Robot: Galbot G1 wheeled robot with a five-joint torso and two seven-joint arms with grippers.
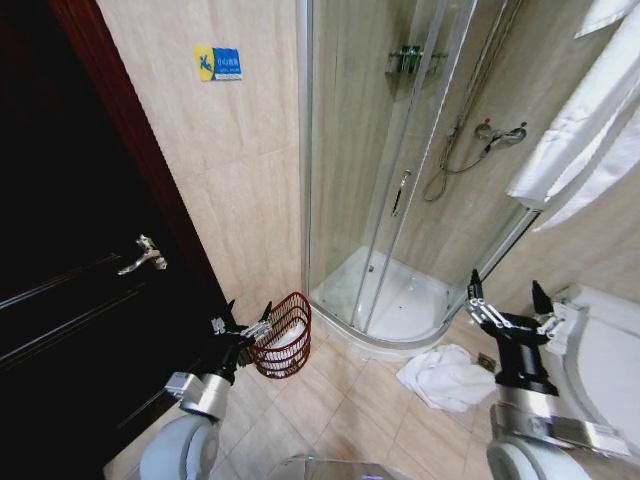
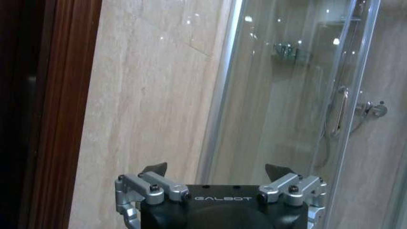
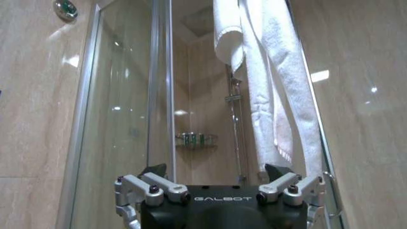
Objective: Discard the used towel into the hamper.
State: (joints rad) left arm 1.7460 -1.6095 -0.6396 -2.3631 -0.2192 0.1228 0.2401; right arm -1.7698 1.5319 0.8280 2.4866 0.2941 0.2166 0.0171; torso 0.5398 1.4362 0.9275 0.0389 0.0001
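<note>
White crumpled towel (image 1: pixel 447 377) lies on the tiled floor just beside the right gripper (image 1: pixel 505 300), fingers spread wide, empty, while the left gripper (image 1: pixel 243 322), also open and empty, hovers at the round red-brown wire hamper (image 1: pixel 284 336).

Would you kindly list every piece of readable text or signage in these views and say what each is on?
"GALBOT": on the body of the left gripper.
"GALBOT": on the body of the right gripper.
Blue and yellow sign on the tiled wall beside the shower: its lettering is too small to read.
</note>
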